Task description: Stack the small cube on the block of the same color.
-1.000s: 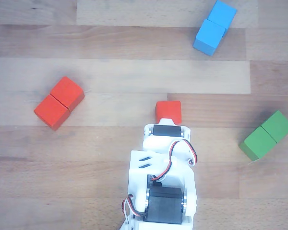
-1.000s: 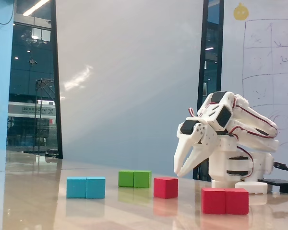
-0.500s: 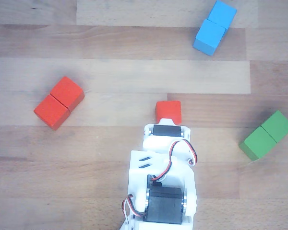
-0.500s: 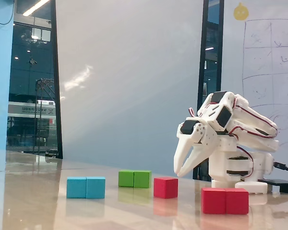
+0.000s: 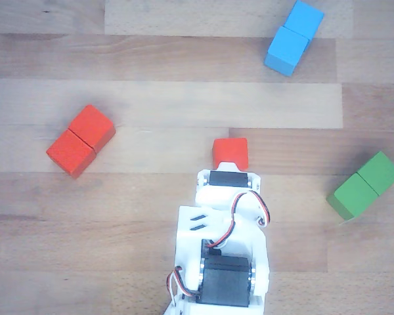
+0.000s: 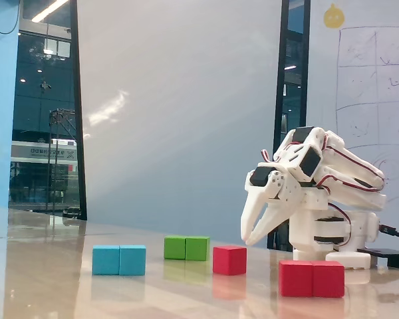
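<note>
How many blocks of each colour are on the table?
Red: 3, the small cube and the two red blocks side by side
Blue: 2, the blue blocks
Green: 2, the green blocks
Total: 7

Bright, even light; both pictures sharp.
The glossy tabletop (image 6: 66, 279) mirrors the blocks; shadows stay faint.

The other view is looking straight down on the wooden table (image 5: 151, 105) from above the arm (image 5: 224, 249). The fixed view is sitting low at the table's (image 6: 66, 279) edge, facing across toward the arm (image 6: 319, 193). Both are sharing the coloured blocks.
</note>
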Tool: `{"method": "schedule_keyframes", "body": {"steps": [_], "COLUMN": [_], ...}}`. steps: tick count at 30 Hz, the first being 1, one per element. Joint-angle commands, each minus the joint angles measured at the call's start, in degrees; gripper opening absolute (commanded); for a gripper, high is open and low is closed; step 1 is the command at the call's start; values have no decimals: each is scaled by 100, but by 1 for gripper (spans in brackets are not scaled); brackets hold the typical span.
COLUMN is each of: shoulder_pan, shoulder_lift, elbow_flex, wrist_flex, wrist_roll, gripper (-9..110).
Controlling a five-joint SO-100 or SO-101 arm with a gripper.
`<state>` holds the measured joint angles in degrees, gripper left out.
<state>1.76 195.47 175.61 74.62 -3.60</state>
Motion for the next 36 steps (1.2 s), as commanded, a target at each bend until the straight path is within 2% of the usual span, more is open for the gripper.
{"method": "schedule_keyframes", "body": {"steps": [1,12,16,24,36], "shoulder_pan": [369,545,536,545,475], "shoulder_lift": [-563,-4131,-5449,-7277,-7726], "elbow_flex": [-817,-5001,-6064,-6486,-6311], "wrist_flex": [-123,-272,-281,-272,-18], "wrist_roll": [26,-9,35,-9,-26], "gripper": [0,0,0,0,0]}}
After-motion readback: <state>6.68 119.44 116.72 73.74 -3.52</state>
